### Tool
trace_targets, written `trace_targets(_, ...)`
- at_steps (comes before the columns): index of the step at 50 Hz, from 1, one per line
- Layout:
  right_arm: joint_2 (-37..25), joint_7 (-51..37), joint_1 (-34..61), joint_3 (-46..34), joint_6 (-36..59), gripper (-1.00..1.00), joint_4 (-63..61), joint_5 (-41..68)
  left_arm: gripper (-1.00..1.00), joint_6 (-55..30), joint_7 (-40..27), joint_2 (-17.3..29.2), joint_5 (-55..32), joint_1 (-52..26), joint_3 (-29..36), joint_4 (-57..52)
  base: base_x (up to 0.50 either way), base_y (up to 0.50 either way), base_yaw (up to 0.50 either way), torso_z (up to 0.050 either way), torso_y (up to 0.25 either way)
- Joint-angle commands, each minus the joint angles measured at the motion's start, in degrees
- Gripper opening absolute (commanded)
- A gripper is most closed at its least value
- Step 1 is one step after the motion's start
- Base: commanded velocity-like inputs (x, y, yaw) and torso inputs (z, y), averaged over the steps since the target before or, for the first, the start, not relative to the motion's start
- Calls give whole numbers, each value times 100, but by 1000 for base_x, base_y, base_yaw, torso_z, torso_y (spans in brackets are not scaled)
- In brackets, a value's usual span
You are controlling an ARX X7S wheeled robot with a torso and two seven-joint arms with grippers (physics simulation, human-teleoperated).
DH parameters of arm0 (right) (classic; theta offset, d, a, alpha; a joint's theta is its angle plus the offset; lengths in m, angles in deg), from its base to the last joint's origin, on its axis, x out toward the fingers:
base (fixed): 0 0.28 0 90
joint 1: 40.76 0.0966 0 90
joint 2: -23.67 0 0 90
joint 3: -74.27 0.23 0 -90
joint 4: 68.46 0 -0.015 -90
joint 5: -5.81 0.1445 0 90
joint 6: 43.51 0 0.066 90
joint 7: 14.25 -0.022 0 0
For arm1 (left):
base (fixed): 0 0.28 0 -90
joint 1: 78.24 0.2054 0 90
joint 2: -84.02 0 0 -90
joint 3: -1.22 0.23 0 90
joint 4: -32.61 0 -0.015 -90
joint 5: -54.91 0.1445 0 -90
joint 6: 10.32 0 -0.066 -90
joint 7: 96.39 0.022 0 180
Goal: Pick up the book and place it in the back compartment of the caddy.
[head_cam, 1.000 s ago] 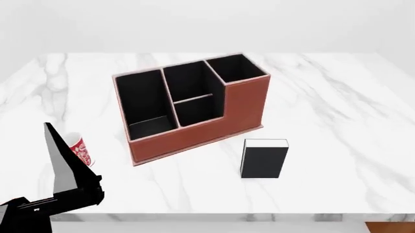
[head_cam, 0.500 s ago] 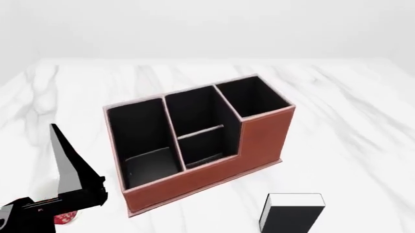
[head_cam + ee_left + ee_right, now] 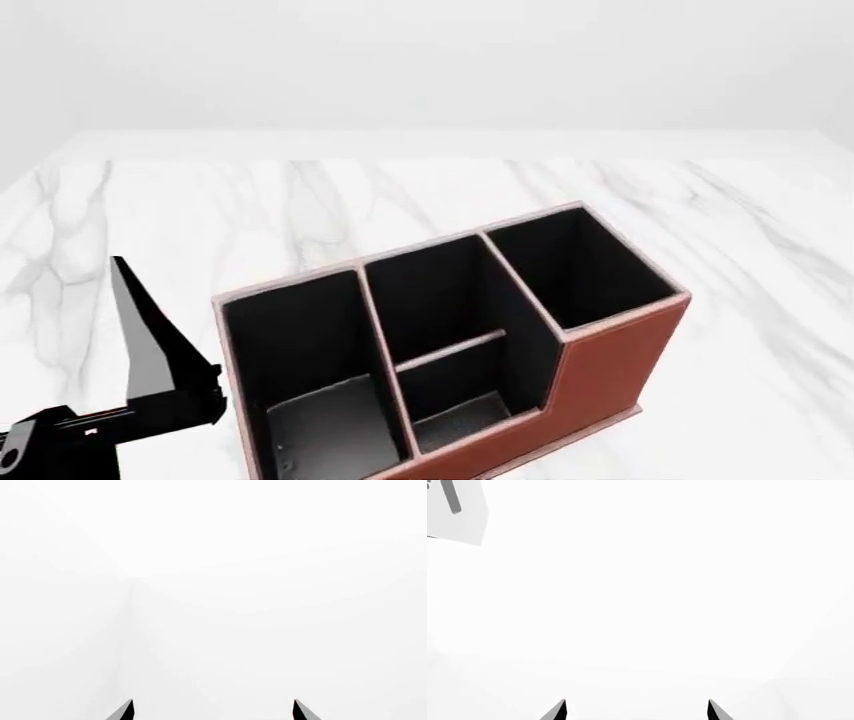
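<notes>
The caddy point(image 3: 607, 365) is reddish-brown with black cells and stands on the white marble table point(image 3: 400, 200), low in the head view; its taller end is at the right. The book is out of view. My left gripper point(image 3: 147, 350) shows at the lower left of the head view, to the left of the caddy and apart from it. In the left wrist view its fingertips point(image 3: 127, 709) stand wide apart with nothing between them. My right gripper point(image 3: 636, 710) shows only in the right wrist view, open and empty against plain white.
The marble table runs far back and to both sides behind the caddy. A pale grey panel point(image 3: 454, 510) shows in a corner of the right wrist view. The red mug is out of view.
The head view has shifted, so the caddy now sits lower and larger in it. The book and the mug have dropped out of the frame. My left gripper keeps its place.
</notes>
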Motion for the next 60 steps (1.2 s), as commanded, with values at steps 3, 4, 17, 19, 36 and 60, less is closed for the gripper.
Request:
trace_targets(3,71,62,-23,82,-115,100,39,-30,100,11,90,-63,38,28,-84,-26,0,0,0,0,0)
trace_targets(4,71,55,-20,82,-100,100,37,-36,100,7,88,-58,35,26,-81,-24,0,0,0,0,0)
trace_targets(17,58,40,-18,21,-78,100,64,-119,100,-1270,668,217,-294,-184,495,-185,0,0,0,0,0)
trace_targets(19,52,40,-19,18,-76,100,63,-120,100,-1603,857,284,-314,-265,728,-253,0,0,0,0,0)
trace_targets(36,11,6,-4,-48,-49,100,53,-159,100,-3319,2149,637,-567,-1227,2250,-878,0,0,0,0,0)
trace_targets(60,-26,-22,23,-182,-82,100,142,-203,100,-4492,2821,267,-842,-2109,3194,-880,0,0,0,0,0)
